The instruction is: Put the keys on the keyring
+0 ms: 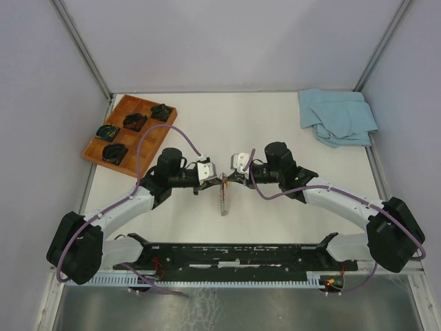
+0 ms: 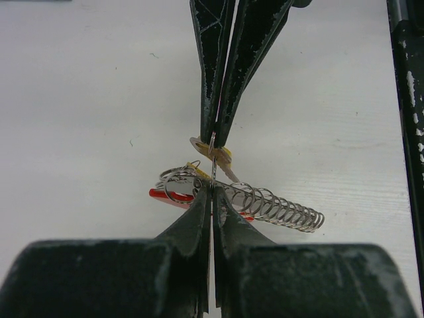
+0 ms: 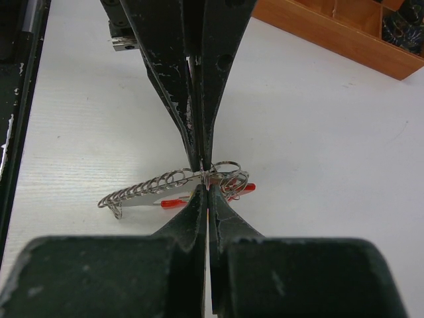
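In the top view a coiled metal spring trails from mid-frame toward the lower edge over the tabletop. Just above it the left tool and right tool meet tip to tip, both pinched narrow on the keyring, whose thin ring stands edge-on between them. A yellow key sits at the right tool's tips, with a red strap below it. A tray is at upper left and a cloth at upper right.

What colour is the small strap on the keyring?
The strap is red; the left wrist view shows it best.
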You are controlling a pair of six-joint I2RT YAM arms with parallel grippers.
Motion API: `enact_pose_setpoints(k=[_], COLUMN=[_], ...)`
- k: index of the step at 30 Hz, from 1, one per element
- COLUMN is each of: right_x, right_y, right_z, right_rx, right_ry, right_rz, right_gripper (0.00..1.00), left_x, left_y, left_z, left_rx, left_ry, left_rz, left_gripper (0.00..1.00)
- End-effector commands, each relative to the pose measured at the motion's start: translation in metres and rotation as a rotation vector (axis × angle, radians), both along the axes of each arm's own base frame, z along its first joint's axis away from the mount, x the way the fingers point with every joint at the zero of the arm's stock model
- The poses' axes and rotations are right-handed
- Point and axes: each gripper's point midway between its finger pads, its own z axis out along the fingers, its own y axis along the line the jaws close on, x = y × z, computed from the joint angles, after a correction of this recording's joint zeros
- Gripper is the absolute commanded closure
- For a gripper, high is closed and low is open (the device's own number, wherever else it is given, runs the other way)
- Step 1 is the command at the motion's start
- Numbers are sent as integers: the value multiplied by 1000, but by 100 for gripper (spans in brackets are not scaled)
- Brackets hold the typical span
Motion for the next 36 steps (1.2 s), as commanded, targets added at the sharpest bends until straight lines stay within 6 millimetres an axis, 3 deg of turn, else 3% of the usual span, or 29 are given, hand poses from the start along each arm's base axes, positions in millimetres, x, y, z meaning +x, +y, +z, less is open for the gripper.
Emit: enact_pose_setpoints(k=[1,36], right_x=[7,-1], right_y=[8,5], right_z=[26,23], right_rx=[47,31], right_ry=[-66,-58], right_rz=[22,49], right_gripper=[99,99], left_x=[2,3], left_y=[-8,-8], left_z=[22,22], left_rx=[-51,-46], left_ry=[-82,-77], left_rz=[-43,-36], left_gripper=[97,97])
